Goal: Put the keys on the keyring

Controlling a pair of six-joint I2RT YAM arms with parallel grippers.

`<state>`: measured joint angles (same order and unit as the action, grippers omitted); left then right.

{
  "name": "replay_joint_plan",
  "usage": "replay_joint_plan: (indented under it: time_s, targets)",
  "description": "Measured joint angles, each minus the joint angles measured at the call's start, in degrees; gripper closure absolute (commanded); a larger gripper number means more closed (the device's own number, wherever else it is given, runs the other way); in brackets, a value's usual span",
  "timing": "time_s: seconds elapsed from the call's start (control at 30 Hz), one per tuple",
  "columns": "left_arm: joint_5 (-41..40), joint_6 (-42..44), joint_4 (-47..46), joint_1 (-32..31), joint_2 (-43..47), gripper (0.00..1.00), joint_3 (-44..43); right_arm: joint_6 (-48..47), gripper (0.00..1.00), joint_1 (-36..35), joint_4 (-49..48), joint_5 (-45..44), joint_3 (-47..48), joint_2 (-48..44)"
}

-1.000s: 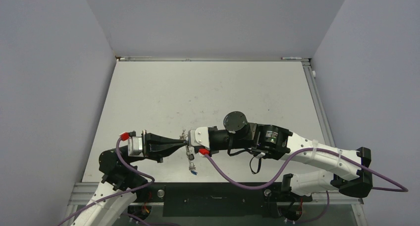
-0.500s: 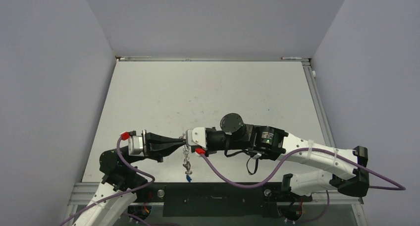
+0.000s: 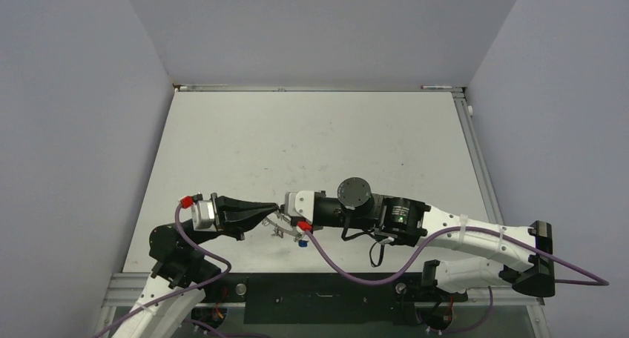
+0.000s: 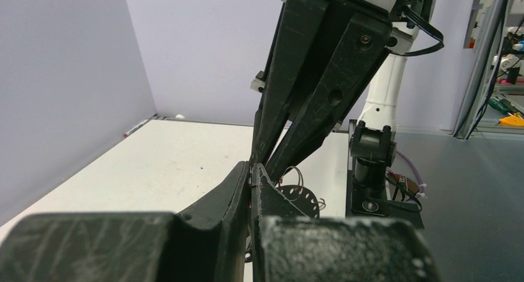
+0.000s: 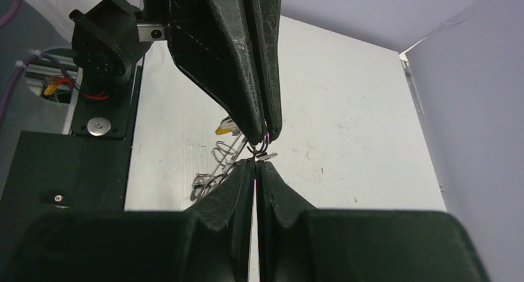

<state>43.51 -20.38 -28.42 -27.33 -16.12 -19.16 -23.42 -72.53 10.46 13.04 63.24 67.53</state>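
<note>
Pinching the ring (image 3: 280,224) tight, the left end effector (image 3: 273,209) and right end effector (image 3: 285,205) meet tip to tip above it.

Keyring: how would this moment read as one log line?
left gripper: shut on keyring loop | right gripper: shut on same loop, tip-to-tip | keys: hanging below

I'm driving this rig in a robotics lab, not a home or a shop. The white table (image 3: 334,138) is boxed in by plain pale walls (image 3: 74,130) like a test cell. It has an aluminium rail (image 3: 319,88) along its far edge, and purple cables (image 3: 348,273) trail over a black base plate (image 3: 319,290). Past the table I see a dark floor (image 4: 482,189) and a metal rack (image 4: 488,65) strung with wires.
</note>
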Motion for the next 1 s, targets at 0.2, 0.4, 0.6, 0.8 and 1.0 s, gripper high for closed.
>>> replay_joint_plan:
  time_s: [0.2, 0.4, 0.6, 0.8, 1.0]
  targets:
    - [-2.97, 2.05, 3.04, 0.07, 2.25, 1.0, 0.04, 1.55, 0.95, -0.98, -5.92, -3.02, -3.67, -1.77]
    - [-4.98, 3.21, 4.48, 0.2, 2.84, 1.0, 0.04, 2.03, 0.95, -1.44, -7.52, -4.48, -3.65, -0.26]
    - [-5.84, 3.61, 6.34, 0.48, 3.19, 1.0, 0.07, 2.01, 0.95, -2.43, -8.31, -6.29, -2.91, 3.02]
    - [-7.04, 4.15, 7.06, 0.61, 3.54, 1.0, 0.07, 1.57, 0.95, -4.39, -9.55, -10.27, -2.54, 4.92]
    - [-7.93, 4.76, 7.37, 0.72, 4.26, 1.0, 0.07, 0.59, 0.95, -6.19, -9.79, -13.92, -2.14, 5.38]
